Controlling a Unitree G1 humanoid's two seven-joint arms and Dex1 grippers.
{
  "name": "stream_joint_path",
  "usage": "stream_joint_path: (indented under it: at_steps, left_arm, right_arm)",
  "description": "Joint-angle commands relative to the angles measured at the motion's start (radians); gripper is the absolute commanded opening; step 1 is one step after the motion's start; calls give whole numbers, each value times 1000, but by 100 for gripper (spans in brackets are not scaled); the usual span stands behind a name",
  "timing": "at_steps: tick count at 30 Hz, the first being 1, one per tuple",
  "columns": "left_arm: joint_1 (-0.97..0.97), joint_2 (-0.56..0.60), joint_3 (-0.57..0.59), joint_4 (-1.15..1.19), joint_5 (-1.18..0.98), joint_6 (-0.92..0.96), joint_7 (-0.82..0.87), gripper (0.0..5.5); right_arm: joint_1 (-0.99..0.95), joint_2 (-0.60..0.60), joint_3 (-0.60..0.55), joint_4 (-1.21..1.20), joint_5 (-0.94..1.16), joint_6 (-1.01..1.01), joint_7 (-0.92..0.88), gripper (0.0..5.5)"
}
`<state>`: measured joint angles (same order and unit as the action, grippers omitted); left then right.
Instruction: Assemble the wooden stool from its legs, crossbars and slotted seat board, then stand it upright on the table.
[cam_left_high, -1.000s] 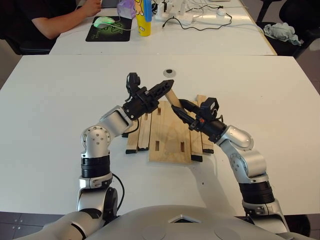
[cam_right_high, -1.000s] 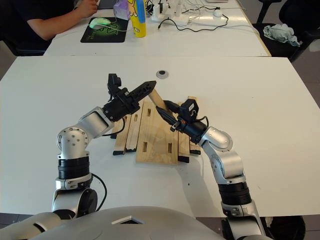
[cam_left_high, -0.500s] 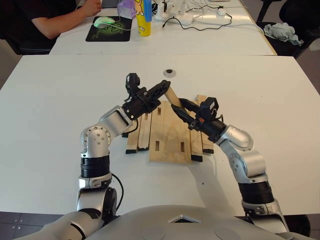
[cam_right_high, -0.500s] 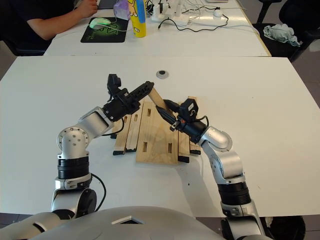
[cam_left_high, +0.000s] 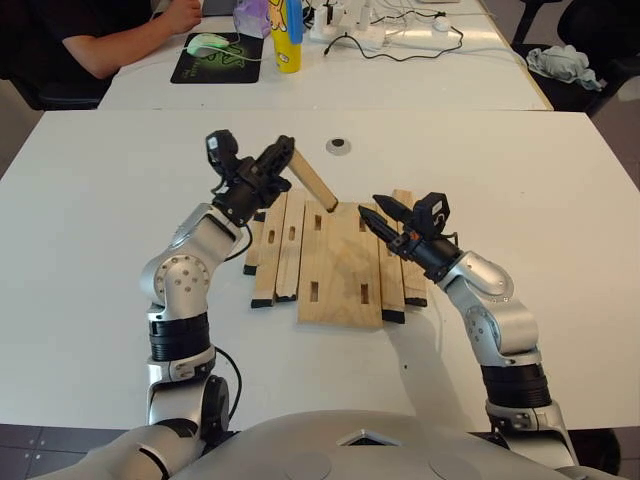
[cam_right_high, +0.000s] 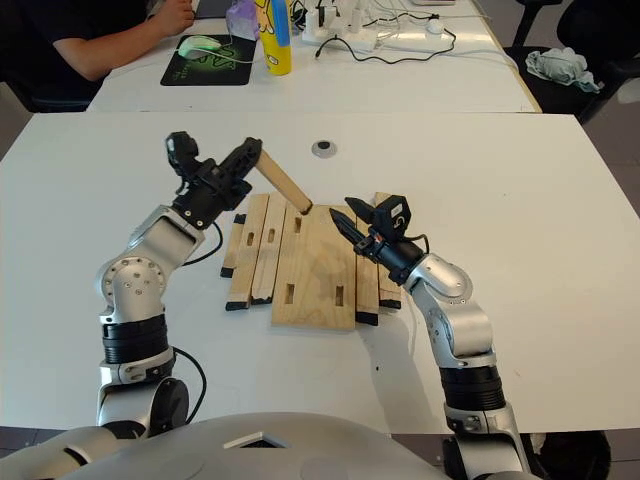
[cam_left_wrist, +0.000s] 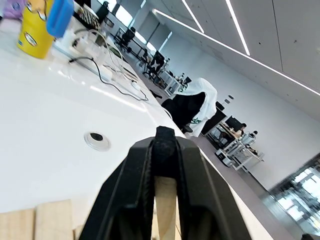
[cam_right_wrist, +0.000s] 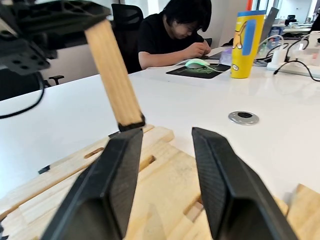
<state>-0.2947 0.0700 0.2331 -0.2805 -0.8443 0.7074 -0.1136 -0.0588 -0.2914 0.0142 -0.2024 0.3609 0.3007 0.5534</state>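
Clamping one leg (cam_left_high: 312, 182) (one seat board (cam_left_high: 340, 272))

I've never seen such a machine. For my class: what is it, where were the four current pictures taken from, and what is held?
It is a humanoid robot with two arms, each ending in two-fingered jaws. Two pictures look down from its head; two come from wrist cameras. On the white table lies a pale wooden seat board with slots, with black-tipped wooden bars on both sides. The jaws of the left arm are shut on a tilted wooden leg with a black end, that end down by the board. The jaws of the right arm hang open above the board.
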Motion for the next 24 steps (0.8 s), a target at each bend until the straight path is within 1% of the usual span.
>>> stream_joint_path:
  at_steps: [1, 6, 14, 18, 24]
  left_arm:
    - [97, -9, 62, -105, -17, -12, 86, 43]
    - [192, -43, 56, -134, -19, -19, 125, 43]
    - [201, -87, 9, -82, 43, -90, 130, 43]
    - [207, -90, 16, -62, 68, -128, 128, 43]
    - [229, -99, 16, -43, 60, -127, 125, 43]
  right_arm:
    - [19, 9, -40, 15, -5, -7, -45, 182]
    - [39, 20, -39, 15, -10, -13, -67, 182]
    - [17, 25, -14, 23, -8, 1, -59, 182]
    - [3, 17, -4, 33, -8, 6, -44, 182]
    - [-1, 11, -2, 45, -11, 4, -42, 182]
